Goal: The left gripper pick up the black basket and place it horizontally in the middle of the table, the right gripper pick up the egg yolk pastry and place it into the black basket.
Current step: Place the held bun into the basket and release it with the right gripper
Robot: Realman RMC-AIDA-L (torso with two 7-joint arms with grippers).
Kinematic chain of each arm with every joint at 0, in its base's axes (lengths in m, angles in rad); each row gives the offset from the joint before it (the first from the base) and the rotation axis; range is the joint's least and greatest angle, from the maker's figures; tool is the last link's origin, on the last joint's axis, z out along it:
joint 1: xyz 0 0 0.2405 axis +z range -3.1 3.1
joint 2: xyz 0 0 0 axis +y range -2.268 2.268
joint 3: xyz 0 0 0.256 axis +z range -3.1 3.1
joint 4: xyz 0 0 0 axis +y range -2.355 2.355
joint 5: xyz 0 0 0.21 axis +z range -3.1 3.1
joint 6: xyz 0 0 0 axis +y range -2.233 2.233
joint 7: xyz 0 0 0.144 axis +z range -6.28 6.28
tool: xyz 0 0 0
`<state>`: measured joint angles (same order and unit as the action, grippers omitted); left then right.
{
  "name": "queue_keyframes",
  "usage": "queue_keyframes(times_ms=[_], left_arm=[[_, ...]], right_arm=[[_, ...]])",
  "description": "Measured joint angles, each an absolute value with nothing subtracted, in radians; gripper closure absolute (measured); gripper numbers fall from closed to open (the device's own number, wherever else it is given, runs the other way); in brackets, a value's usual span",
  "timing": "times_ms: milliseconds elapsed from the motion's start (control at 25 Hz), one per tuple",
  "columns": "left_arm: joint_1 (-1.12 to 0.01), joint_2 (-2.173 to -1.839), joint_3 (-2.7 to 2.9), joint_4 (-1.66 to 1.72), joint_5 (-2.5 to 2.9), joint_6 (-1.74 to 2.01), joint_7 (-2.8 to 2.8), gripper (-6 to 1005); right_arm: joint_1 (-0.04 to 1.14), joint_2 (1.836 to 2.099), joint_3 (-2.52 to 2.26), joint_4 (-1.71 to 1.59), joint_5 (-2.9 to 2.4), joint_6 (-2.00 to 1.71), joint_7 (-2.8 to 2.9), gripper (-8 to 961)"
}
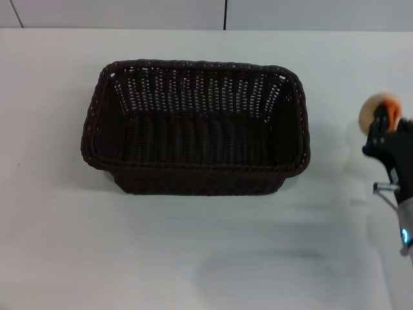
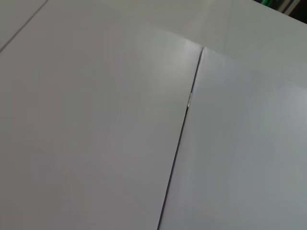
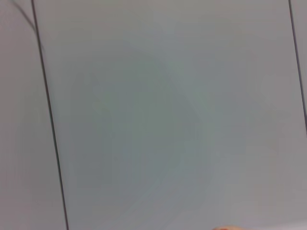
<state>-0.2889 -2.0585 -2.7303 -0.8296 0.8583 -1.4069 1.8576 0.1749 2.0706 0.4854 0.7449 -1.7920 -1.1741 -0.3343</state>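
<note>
Right gripper, jaws clamping egg yolk pastry beside black basket, head view only; wrist views blank.

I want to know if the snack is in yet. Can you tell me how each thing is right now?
black basket: upright on the table, lengthwise across its middle, empty.
egg yolk pastry: held above the table, off to the basket's right, not in it.
right gripper: shut on the pastry.
left gripper: out of view.

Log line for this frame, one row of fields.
basket: black basket mid-table, empty | right gripper: holds egg yolk pastry right of basket | left gripper: out of view
</note>
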Motion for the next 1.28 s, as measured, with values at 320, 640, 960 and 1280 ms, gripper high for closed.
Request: queue_keyframes(times_ms=[320,640,960,1280], left_arm=[[-0.277,-2.059,-2.731,-0.831,0.839,-1.411,1.856,684],[-0.277,-2.059,-2.73,-0.831,0.838,-1.411,1.855,681],[-0.278,-2.059,-2.73,-0.825,0.828,-1.411,1.856,678],[-0.282,-2.058,-2.731,-0.824,0.828,-1.408,1.857,675]], right_arm=[[0.201,2.072,0.493,0.883,-1.864,-1.267,-0.579,833],[0.269,2.076,0.487,0.952,-2.023,-1.167,-0.573,880],[0.335,2.075,0.446,0.937,-2.039,-1.053,-0.439,883],[0.335,2.076,0.452,0.92,-2.054,-1.017,-0.407,747]])
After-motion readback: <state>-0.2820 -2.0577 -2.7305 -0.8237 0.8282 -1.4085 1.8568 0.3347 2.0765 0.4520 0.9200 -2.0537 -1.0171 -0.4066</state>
